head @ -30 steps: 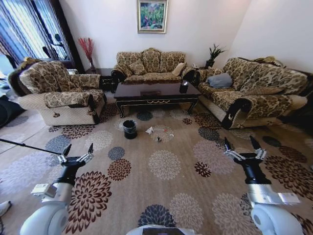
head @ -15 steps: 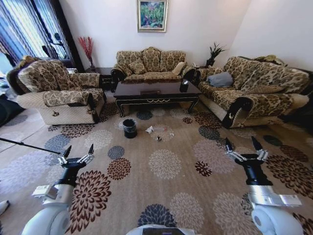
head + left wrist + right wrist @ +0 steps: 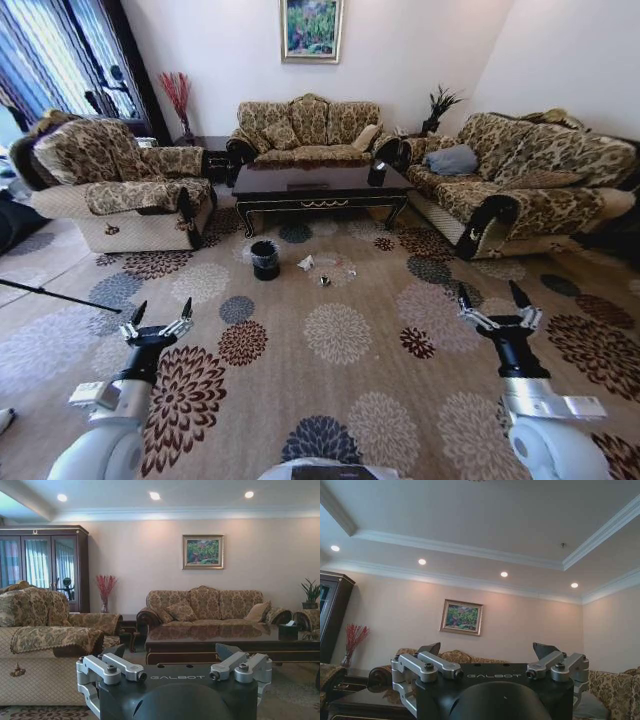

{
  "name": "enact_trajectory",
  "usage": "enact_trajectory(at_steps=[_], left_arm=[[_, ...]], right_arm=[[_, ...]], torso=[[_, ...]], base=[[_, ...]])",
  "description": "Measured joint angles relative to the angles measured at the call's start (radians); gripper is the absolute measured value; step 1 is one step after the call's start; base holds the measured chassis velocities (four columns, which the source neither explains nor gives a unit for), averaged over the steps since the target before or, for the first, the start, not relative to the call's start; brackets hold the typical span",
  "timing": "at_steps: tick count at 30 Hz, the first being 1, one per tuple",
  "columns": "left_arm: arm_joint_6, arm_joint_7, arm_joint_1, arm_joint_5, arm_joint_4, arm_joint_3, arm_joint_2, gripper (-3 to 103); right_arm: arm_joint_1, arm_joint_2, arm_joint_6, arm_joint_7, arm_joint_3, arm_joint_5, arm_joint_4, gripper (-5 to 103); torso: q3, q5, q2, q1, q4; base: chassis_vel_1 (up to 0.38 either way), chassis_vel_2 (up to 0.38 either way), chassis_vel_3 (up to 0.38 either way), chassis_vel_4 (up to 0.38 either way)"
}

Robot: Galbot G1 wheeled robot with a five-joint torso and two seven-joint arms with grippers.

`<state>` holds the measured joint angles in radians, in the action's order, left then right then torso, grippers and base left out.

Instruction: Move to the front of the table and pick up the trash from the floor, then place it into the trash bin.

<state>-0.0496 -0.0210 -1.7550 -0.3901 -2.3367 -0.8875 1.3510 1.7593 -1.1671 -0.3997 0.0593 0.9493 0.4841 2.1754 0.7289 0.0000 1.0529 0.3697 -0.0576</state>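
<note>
Left gripper released, fingers spread, hovering over the floral carpet. Small round black trash bin with clear liner stands on the carpet by the front-left corner of the long dark glossy wood coffee table. Litter just right of it: crumpled white tissue, probably a clear bottle. Right gripper released, hovering.

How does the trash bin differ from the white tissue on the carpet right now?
The trash bin is black and round and stands upright; the white tissue is pale, crumpled and lies flat. The trash bin is clearly the larger of the two. The trash bin sits toward the robot's left, the white tissue beside it on the right, apart from it. Both rest on the carpet in front of the table.
</note>
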Motion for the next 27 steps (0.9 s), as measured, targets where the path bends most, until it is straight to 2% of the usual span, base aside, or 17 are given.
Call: enact_trajectory(at_steps=[15, 19, 23, 25, 26, 27], left_arm=[[0.006, -0.012, 0.016, 0.004, 0.015, 0.0, -0.01, 100], [0.012, -0.025, 0.014, 0.007, 0.015, -0.007, -0.02, 100], [-0.031, -0.012, 0.008, 0.04, 0.013, -0.023, -0.026, 100], [-0.043, -0.009, 0.004, 0.045, 0.012, -0.026, -0.027, 100], [-0.063, -0.005, -0.001, 0.053, 0.011, -0.031, -0.027, 100], [-0.102, 0.006, -0.01, 0.066, 0.008, -0.04, -0.028, 100]], right_arm=[[-0.011, 0.004, 0.009, -0.005, -0.005, -0.014, -0.012, 100], [-0.001, 0.006, 0.032, 0.009, 0.001, -0.032, -0.012, 100], [0.025, 0.009, 0.118, -0.04, 0.009, -0.061, 0.014, 100], [0.029, 0.009, 0.132, -0.05, 0.01, -0.062, 0.018, 100], [0.036, 0.01, 0.153, -0.066, 0.01, -0.063, 0.023, 100], [0.052, 0.011, 0.207, -0.107, 0.01, -0.061, 0.04, 100]], torso=[[-0.037, -0.0001, -0.068, -0.031, 0.0001], [-0.049, 0.0, -0.089, -0.04, 0.0001], [-0.063, 0.0, -0.112, -0.049, 0.0], [-0.064, 0.0, -0.115, -0.051, 0.0001], [-0.067, -0.0001, -0.119, -0.052, 0.0], [-0.072, 0.0, -0.129, -0.057, 0.0]], base=[[0.0, 0.0, 0.0, 0.0], [0.0, 0.0, 0.0, 0.0], [0.0, 0.0, 0.0, 0.0], [0.0, 0.0, 0.0, 0.0], [0.0, 0.0, 0.0, 0.0], [0.0, 0.0, 0.0, 0.0]])
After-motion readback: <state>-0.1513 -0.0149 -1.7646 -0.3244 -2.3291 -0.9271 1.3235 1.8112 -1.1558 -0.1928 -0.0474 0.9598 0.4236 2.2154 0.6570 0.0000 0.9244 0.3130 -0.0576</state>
